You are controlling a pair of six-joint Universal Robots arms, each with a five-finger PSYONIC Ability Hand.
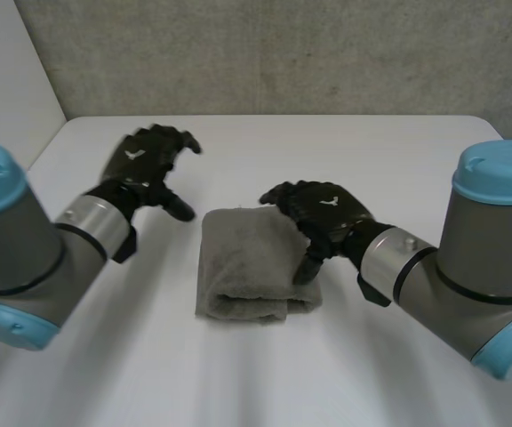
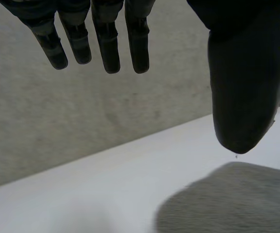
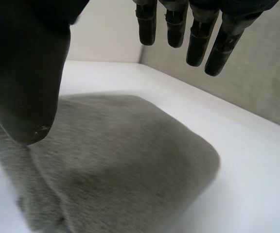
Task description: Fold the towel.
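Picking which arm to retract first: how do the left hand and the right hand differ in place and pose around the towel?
The left hand is beside the towel, over the bare table; the right hand is over the towel's right edge. The left hand's thumb stops short of the towel; the right hand's thumb reaches down to the cloth, contact unclear. Both hands are open and hold nothing.

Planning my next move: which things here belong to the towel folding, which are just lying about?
Job: folded grey terry towel; black left hand, open, beside it; black right hand, open, over its edge.
Not job: white table; grey wall.
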